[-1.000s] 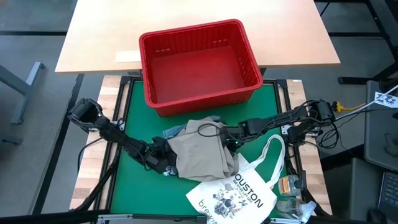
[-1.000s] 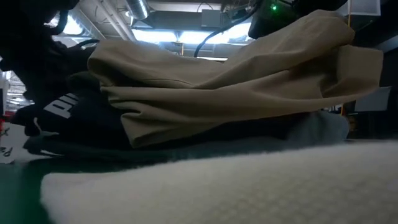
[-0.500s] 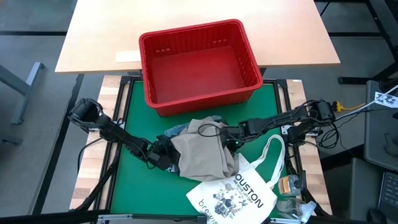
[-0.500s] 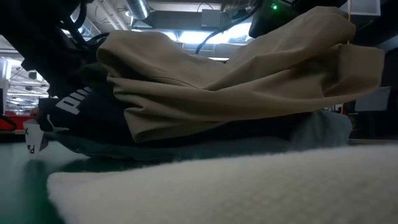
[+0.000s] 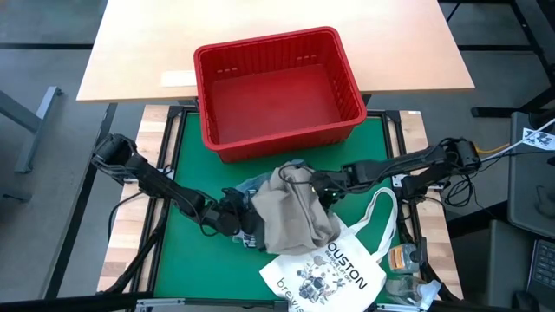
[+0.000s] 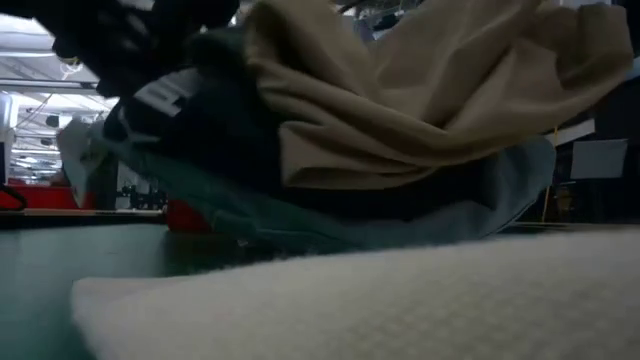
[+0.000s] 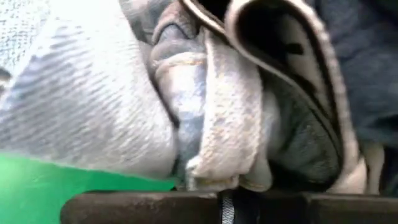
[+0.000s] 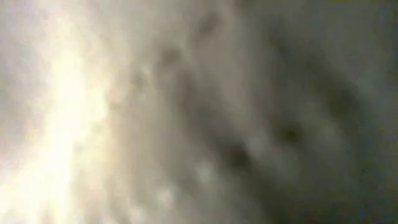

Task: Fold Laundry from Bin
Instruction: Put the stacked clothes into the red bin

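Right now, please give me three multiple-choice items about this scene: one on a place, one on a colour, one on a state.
1. Where does the laundry pile lie?
A. in the bin
B. on the green mat, between the bin and the tote bag
C. on the wooden table

2. What colour is the bin?
A. red
B. blue
C. white

3. What does the bin hold?
A. laundry
B. the tote bag
C. nothing

Answers: 1 B, the pile sits on the mat near the tote bag. 2 A, its walls and floor are red. 3 C, its bare floor shows from above.
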`<action>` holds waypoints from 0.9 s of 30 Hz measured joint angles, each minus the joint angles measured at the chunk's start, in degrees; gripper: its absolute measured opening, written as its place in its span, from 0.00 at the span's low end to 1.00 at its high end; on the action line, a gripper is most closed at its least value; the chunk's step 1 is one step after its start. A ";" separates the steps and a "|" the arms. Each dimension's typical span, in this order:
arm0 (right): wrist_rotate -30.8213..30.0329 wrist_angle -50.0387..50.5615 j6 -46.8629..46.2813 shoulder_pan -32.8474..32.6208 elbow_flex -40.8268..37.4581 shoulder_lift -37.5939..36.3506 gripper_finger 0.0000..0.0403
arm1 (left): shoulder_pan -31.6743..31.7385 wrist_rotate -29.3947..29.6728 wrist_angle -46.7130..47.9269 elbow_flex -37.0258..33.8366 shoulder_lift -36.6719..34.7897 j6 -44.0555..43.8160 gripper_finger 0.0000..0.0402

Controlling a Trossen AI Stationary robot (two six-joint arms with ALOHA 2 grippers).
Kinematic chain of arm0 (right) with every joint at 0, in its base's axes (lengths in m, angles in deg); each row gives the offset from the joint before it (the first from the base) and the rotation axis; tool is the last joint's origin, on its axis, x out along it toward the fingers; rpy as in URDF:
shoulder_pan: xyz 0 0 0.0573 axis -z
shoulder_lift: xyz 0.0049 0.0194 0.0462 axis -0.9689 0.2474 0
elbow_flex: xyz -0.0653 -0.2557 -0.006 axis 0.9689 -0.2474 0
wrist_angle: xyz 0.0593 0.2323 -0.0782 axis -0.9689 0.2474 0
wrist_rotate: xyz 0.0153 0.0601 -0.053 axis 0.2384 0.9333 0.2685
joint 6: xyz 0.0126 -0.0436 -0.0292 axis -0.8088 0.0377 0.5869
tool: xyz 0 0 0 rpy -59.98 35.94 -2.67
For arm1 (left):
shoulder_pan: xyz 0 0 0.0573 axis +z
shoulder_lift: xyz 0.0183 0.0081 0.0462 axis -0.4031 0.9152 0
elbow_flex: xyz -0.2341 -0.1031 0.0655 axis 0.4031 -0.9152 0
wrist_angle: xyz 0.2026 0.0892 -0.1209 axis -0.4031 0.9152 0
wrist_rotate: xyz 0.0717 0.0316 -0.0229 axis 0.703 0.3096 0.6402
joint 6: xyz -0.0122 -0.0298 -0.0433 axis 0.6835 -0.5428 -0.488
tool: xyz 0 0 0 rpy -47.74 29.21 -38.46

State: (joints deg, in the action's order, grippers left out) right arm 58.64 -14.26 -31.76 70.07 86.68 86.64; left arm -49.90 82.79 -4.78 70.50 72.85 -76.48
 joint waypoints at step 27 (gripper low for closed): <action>5.49 -11.79 -3.87 0.02 0.04 -1.61 0.05 | 1.37 -0.46 -10.46 3.59 -0.24 5.68 0.01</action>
State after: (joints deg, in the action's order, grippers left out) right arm 64.13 -26.05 -35.63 70.09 86.72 85.03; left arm -48.53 82.33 -15.24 74.09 72.61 -70.81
